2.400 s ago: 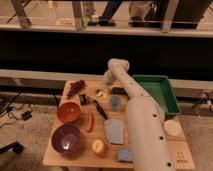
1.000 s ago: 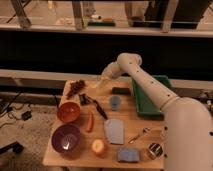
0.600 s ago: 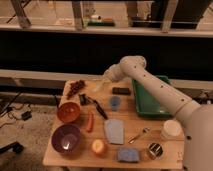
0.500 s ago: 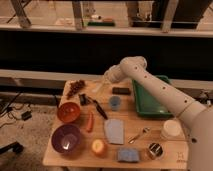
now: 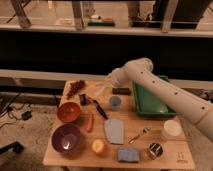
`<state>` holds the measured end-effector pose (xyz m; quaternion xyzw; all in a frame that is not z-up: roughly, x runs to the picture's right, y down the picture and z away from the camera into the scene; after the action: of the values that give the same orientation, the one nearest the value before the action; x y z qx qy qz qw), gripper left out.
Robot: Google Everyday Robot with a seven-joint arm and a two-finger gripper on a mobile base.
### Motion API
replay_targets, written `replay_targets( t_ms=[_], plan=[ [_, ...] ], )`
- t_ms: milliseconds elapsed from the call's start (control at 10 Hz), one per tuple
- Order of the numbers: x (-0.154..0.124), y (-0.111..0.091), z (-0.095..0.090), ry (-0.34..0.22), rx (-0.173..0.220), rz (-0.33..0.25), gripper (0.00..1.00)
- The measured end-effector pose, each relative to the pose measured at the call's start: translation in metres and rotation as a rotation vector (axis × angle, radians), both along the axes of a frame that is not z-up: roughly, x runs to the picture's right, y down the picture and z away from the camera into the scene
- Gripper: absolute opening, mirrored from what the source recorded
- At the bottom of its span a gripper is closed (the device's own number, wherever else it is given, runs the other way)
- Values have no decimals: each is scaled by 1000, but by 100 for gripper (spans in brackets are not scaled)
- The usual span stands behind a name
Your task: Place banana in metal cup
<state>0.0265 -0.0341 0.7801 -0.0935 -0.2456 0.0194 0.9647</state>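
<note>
My gripper (image 5: 103, 89) hangs from the white arm that reaches in from the right. It points down and left over the back of the wooden table (image 5: 165, 162), just left of the light blue cup (image 5: 115, 102). A pale elongated shape right at its tip looks like the banana (image 5: 99, 93), but I cannot separate it from the gripper. The metal cup (image 5: 155, 150), small and shiny with a dark inside, stands at the front right of the table, far from the gripper.
A green tray (image 5: 150, 102) is at the back right, with a white container (image 5: 171, 130) and a spoon (image 5: 139, 135) in front of it. On the left are a red bowl (image 5: 68, 111), a purple bowl (image 5: 66, 137), an orange stick (image 5: 90, 122) and grapes (image 5: 76, 87). A blue cloth (image 5: 115, 131) lies mid-table.
The arm has swung off the front right of the table, so the metal cup and spoon now show. In the last second or so the gripper has risen and moved sideways.
</note>
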Motion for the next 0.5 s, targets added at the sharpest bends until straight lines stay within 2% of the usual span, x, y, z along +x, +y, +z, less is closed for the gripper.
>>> replay_targets(
  t_ms=[300,500],
  plan=[
    [32,27,-39,54,-19,-5,0],
    [36,37,-47,64,-31,-7,0]
  ],
)
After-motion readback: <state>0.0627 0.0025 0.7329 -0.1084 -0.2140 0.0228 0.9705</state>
